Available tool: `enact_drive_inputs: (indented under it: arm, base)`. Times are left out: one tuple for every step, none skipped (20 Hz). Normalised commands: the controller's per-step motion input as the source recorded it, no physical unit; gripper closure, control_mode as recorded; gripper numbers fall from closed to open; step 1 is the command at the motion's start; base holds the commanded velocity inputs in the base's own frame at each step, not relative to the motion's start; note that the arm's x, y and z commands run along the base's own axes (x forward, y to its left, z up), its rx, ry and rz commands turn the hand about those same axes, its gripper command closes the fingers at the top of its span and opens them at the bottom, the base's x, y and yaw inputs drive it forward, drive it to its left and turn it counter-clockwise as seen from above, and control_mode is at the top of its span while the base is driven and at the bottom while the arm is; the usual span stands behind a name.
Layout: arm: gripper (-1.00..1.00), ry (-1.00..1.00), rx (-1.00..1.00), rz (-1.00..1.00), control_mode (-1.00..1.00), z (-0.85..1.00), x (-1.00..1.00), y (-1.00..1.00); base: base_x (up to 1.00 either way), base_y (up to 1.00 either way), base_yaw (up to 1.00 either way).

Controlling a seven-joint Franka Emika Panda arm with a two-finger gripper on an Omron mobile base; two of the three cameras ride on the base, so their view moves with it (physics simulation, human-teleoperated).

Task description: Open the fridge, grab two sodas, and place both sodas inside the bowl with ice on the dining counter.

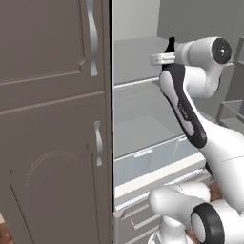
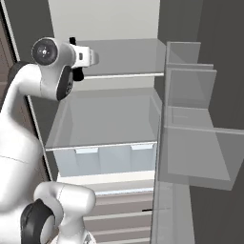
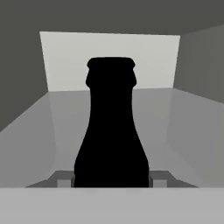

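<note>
Black soda (image 3: 111,135) between gripper (image 3: 111,180) fingers, apparently clamped at lower body. Likely light, rigid, smooth, slip-prone; best held low on body, not narrow neck. Fridge (image 2: 109,119) open.

soda (image 3: 111,131) base cut off by the hand view's bottom band, label not discernible; fingertips (image 3: 61,178) mostly hidden behind it, contact unclear. In left base view forearm (image 1: 183,102) covers the bottle, just its black top shows. Fridge (image 2: 109,114) door cropped at right edge
</note>
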Motion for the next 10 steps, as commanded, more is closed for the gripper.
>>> enact_drive_inputs:
  arm:
    - [1.0, -0.04, 0.01, -0.03, -1.0, 0.0, -1.0, -0.17]
    - [1.0, -0.04, 0.01, -0.03, -1.0, 0.0, -1.0, -0.14]
    - [1.0, -0.04, 0.01, -0.04, -1.0, 0.0, -1.0, -0.12]
    - [1.0, -0.05, 0.01, -0.04, -1.0, 0.0, -1.0, -0.11]
    - [1.0, -0.05, 0.02, -0.04, -1.0, 0.0, -1.0, -0.12]
    - [1.0, -0.05, 0.02, -0.04, -1.0, 0.0, -1.0, -0.14]
    - [1.0, -0.06, 0.03, -0.04, -1.0, 0.0, -1.0, -0.18]
    - [1.0, -0.06, 0.03, -0.03, -1.0, 0.0, -1.0, -0.19]
    - [1.0, -0.05, 0.03, -0.03, -1.0, 0.0, -1.0, -0.16]
    - [1.0, -0.04, 0.03, -0.03, -1.0, -0.01, -1.0, -0.15]
  base:
    - [0.0, 0.0, 0.0]
    - [0.0, 0.0, 0.0]
    - [0.0, 0.0, 0.0]
    - [0.0, 0.0, 0.0]
    - [0.0, 0.0, 0.0]
    - [0.0, 0.0, 0.0]
    - [0.0, 0.0, 0.0]
    - [0.0, 0.0, 0.0]
    - [0.0, 0.0, 0.0]
    - [0.0, 0.0, 0.0]
